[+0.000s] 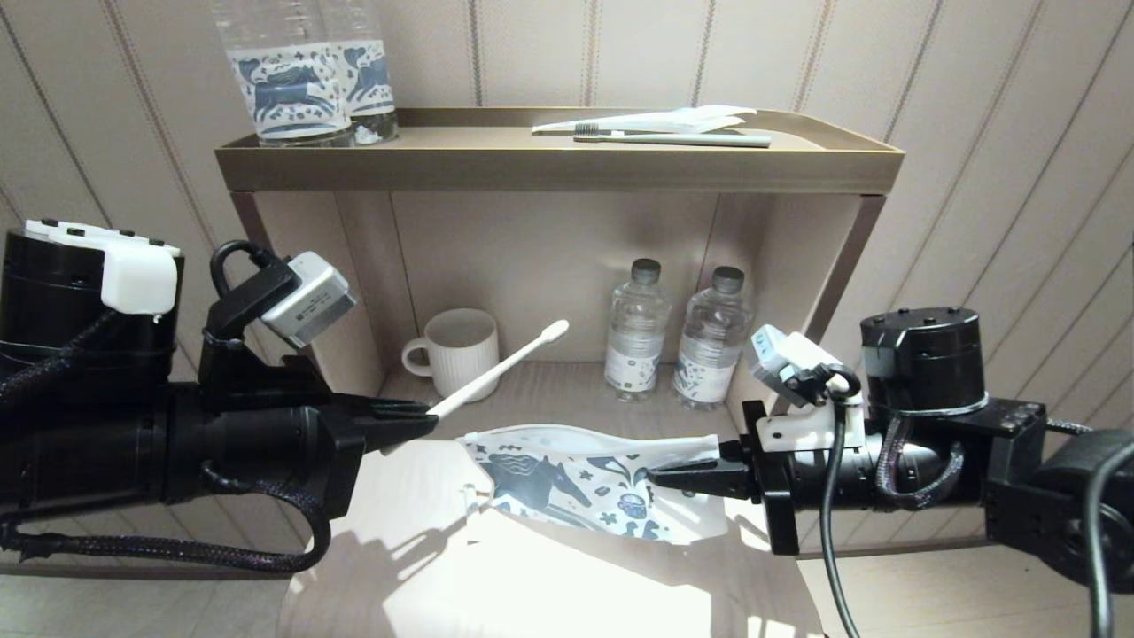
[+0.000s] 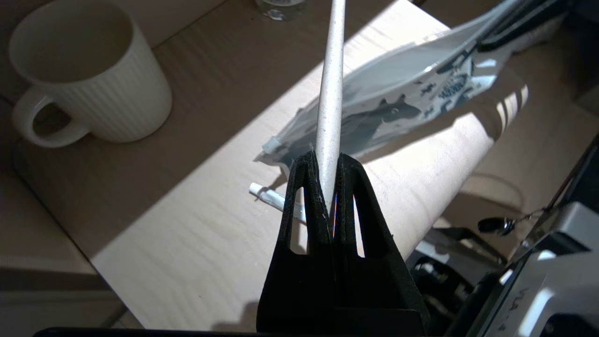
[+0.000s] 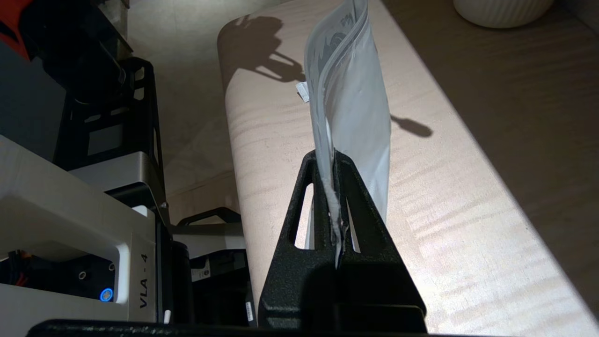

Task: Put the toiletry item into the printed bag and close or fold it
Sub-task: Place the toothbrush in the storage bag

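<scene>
My left gripper is shut on the handle end of a white toothbrush, which slants up and away toward the mug with its head in the air. The printed bag, white with a dark blue horse, hangs just above the table. My right gripper is shut on its right end and holds it up. The bag's other end points toward the left gripper, a short way right of and below it. A small white tube lies on the table under the left gripper.
A ribbed white mug and two small water bottles stand at the back of the lower shelf. The upper tray carries two horse-label bottles, another toothbrush and a white wrapper. The table's front edge is rounded.
</scene>
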### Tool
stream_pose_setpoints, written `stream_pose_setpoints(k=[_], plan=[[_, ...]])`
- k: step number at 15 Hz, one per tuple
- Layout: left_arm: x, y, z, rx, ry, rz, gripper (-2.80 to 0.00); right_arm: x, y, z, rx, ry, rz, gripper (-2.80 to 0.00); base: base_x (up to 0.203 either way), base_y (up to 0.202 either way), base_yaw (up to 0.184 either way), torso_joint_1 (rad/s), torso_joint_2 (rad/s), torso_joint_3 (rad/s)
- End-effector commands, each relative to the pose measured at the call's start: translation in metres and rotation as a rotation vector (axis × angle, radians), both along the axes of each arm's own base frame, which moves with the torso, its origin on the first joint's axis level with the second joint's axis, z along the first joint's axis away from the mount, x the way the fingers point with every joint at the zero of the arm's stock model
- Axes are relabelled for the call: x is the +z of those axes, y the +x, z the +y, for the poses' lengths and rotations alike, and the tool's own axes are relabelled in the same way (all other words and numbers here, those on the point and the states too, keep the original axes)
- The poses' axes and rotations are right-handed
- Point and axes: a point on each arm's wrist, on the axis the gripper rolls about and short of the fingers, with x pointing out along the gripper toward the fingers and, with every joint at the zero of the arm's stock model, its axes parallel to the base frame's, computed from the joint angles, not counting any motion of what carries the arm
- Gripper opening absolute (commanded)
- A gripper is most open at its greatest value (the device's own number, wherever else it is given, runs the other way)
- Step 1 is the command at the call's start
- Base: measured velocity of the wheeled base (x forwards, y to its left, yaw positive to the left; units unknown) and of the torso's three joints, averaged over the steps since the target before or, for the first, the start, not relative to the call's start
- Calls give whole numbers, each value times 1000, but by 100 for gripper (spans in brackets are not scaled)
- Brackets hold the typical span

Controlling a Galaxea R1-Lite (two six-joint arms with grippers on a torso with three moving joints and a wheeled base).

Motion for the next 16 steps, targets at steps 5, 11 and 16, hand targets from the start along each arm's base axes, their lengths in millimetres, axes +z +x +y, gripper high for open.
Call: stream_pose_setpoints(k=[5, 11, 16], plan=[[-3, -2, 1, -168, 192, -102, -280, -7, 2, -1, 2, -6, 21, -280, 0, 0, 0, 0, 0, 0], [23, 2, 11, -216, 324, -125, -280, -14, 1, -1, 7, -16, 33, -280, 0, 0, 0, 0, 0, 0], [8, 15, 1, -252, 369, -80, -280, -15, 1, -1, 8, -18, 37, -280, 0, 0, 0, 0, 0, 0]])
